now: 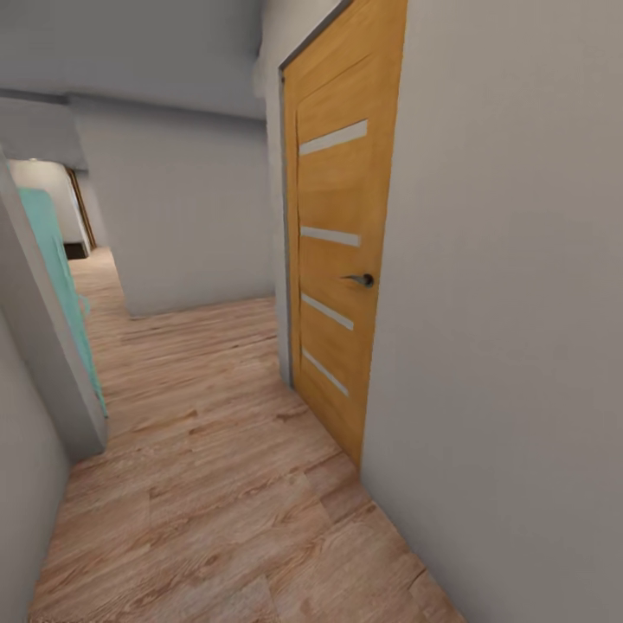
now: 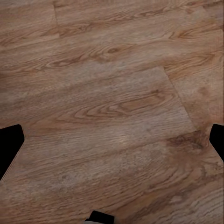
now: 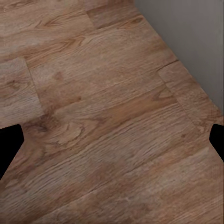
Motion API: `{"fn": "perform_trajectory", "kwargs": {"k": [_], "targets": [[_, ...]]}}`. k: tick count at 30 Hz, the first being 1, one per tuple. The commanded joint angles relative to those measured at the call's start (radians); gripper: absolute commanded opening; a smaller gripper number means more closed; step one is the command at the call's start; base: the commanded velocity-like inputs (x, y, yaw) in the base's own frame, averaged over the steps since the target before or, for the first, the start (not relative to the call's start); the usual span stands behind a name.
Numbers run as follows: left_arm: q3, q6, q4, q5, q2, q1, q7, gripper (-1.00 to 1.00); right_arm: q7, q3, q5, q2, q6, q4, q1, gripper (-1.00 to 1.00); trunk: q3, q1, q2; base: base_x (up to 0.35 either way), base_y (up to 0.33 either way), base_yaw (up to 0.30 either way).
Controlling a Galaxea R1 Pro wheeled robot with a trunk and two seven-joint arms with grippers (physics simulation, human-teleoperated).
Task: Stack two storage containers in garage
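Note:
I am in a hallway with light wood-plank flooring [image 1: 208, 484]. The two storage containers are out of view. In the left wrist view, my left gripper [image 2: 112, 144] hangs open over bare planks, its black fingertips [image 2: 9, 145] far apart at the picture's edges with nothing between them. My right gripper [image 3: 112, 144] is open too, nothing between its fingertips [image 3: 9, 148], above planks that run up to the foot of a grey wall [image 3: 196, 32].
A shut orange wooden door [image 1: 342, 216] with a dark handle [image 1: 363, 279] sits in the grey wall [image 1: 510, 346] close on my right. A grey wall corner [image 1: 43, 363] and a teal panel [image 1: 56, 268] stand at left. The hallway runs on past a grey wall [image 1: 190, 225] toward the back left.

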Motion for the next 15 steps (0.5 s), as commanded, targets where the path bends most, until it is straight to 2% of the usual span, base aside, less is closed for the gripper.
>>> {"fn": "perform_trajectory", "kwargs": {"k": [1,10,15], "targets": [[0.008,-0.004,0.003,-0.008,0.0,-0.001,0.002,1.0,0.0,-0.002,0.005,0.0,-0.001,-0.002,0.001,1.0,-0.001,0.001,0.0,0.278,0.125,0.299],[0.007,-0.004,0.003,-0.008,0.0,-0.001,0.002,1.0,0.0,-0.002,0.005,0.0,-0.001,-0.002,0.001,1.0,-0.001,0.001,0.0,0.287,0.107,0.299],[0.007,-0.005,0.003,-0.008,0.001,-0.001,0.002,1.0,0.0,-0.002,0.005,0.0,-0.001,-0.002,0.001,1.0,-0.001,0.001,0.0,0.307,0.036,0.299]]}}
